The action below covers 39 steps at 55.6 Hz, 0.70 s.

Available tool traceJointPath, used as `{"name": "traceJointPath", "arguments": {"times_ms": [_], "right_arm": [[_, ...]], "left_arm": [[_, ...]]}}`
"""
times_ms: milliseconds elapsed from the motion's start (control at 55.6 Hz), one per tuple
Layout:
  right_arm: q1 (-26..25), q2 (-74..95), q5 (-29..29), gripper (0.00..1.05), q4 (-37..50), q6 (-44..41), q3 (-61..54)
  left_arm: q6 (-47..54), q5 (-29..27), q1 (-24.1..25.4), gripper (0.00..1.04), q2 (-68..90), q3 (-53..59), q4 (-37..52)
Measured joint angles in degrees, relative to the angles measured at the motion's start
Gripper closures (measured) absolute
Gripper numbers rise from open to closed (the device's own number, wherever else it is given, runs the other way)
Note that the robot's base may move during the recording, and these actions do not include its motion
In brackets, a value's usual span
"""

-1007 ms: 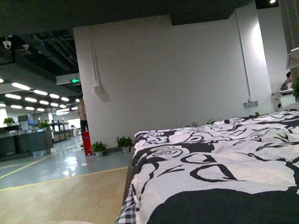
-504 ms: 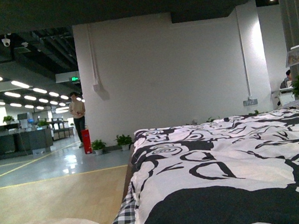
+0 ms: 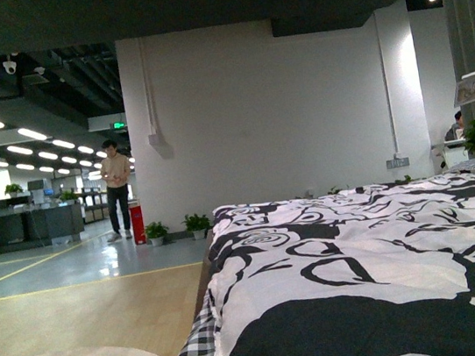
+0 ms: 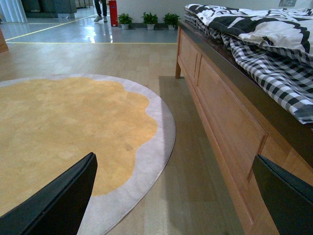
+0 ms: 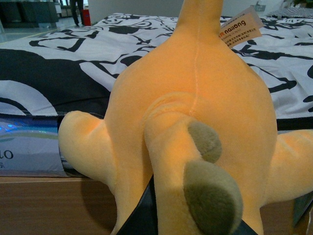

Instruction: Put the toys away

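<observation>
An orange-yellow plush toy (image 5: 195,107) fills the right wrist view, with olive-grey pads on its limbs and a white label near its top. My right gripper (image 5: 190,220) is shut on the plush toy's lower part, its dark fingers (image 5: 139,220) partly hidden by the plush. Behind the toy lies the bed with a black-and-white patterned cover (image 5: 73,54). My left gripper (image 4: 181,196) is open above the wooden floor, with nothing between its fingers (image 4: 58,200). Neither arm shows in the front view.
A bed (image 3: 366,275) with black-and-white cover takes the right of the front view. Its wooden side (image 4: 225,117) runs beside my left gripper. A round yellow rug with grey rim (image 4: 63,127) lies on the floor. A person (image 3: 117,186) stands far off by potted plants (image 3: 174,231).
The person in the background has walked into fuller view at the left of the white wall. The bed and rug look the same.
</observation>
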<state>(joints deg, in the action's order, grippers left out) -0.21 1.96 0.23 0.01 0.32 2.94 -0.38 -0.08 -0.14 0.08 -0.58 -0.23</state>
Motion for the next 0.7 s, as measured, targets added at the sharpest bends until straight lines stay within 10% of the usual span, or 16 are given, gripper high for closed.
{"name": "traceJointPath", "arguments": {"times_ms": [702], "right_arm": [[0.1,-1.8,-0.3,0.98,0.2,0.0,-2.1]], "left_arm": [[0.0,-0.2,0.1,0.06,0.0,0.0,0.0]]}}
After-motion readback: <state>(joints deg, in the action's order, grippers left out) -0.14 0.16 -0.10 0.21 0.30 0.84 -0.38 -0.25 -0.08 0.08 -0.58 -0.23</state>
